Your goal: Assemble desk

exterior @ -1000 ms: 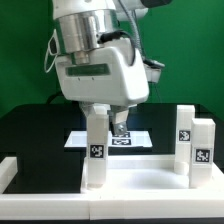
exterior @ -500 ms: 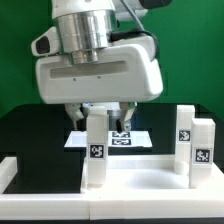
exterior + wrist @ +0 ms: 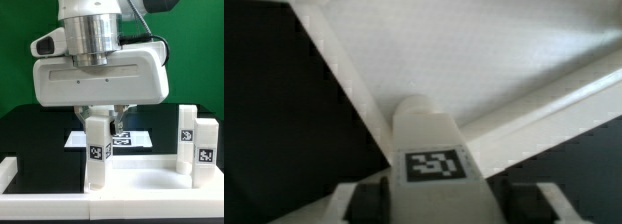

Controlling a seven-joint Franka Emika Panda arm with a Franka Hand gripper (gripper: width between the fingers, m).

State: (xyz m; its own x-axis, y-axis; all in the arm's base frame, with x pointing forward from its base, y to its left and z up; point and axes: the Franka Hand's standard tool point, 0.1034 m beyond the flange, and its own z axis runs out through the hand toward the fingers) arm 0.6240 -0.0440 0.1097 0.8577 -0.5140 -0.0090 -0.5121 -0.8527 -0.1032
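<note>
The robot's grey fingers [image 3: 446, 197] sit on either side of a short white square-section plastic leg with a black-and-white tag [image 3: 96, 150], apparently gripping it, upright on the wide white rimmed desk panel [image 3: 140, 185]; two similar legs [image 3: 196, 143] stand near the exterior view's right.

Three upright white legs [image 3: 96, 150] show on one rimmed tabletop [image 3: 140, 190], with one marker board [image 3: 138, 138] behind and one end effector [image 3: 107, 122] above.

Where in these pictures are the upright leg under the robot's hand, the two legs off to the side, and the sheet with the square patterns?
leg under the gripper [image 3: 97, 150], exterior view, its tagged front face.
two side legs [image 3: 186, 138], exterior view, front face of the nearer-centre one.
marker board [image 3: 138, 139], exterior view, its white part behind the leg.
</note>
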